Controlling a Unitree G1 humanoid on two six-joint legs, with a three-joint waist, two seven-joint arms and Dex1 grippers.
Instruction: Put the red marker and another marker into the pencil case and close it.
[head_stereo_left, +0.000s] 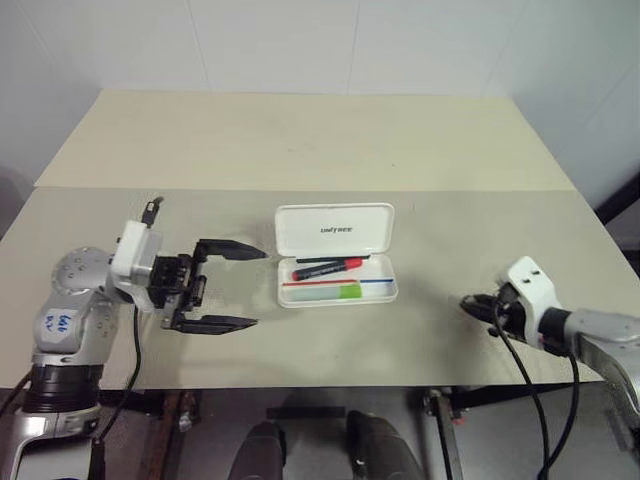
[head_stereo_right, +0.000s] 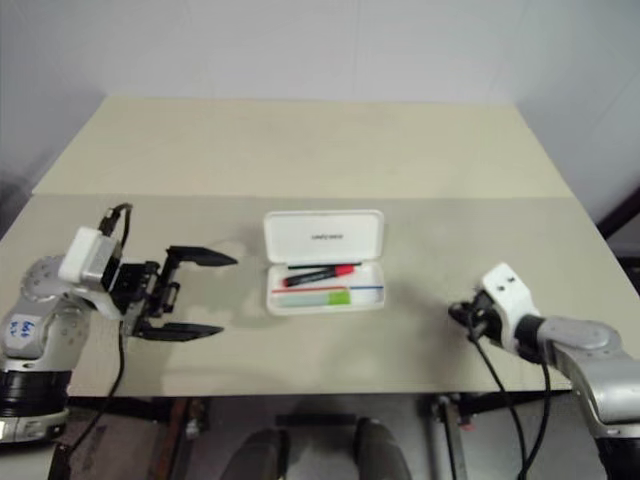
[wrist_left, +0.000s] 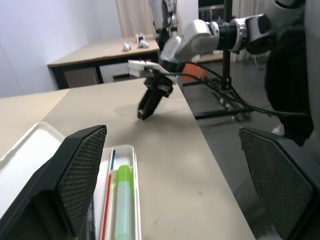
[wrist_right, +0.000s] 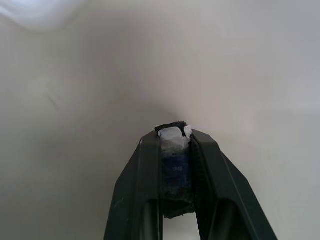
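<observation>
Between the closed fingers of the right gripper (wrist_right: 173, 134) sits a small dark object with a whitish tip (wrist_right: 174, 165); its markings are too blurred to read, and what it is cannot be told. From the head views that gripper's fingertips are too small to make out. In the left wrist view the left gripper's fingers (wrist_left: 82, 175) cover part of the pencil case (wrist_left: 30, 150), whose near end runs off the picture's edge, as does the green marker (wrist_left: 124, 210). The case's lid lettering (head_stereo_left: 336, 229) is barely legible.
</observation>
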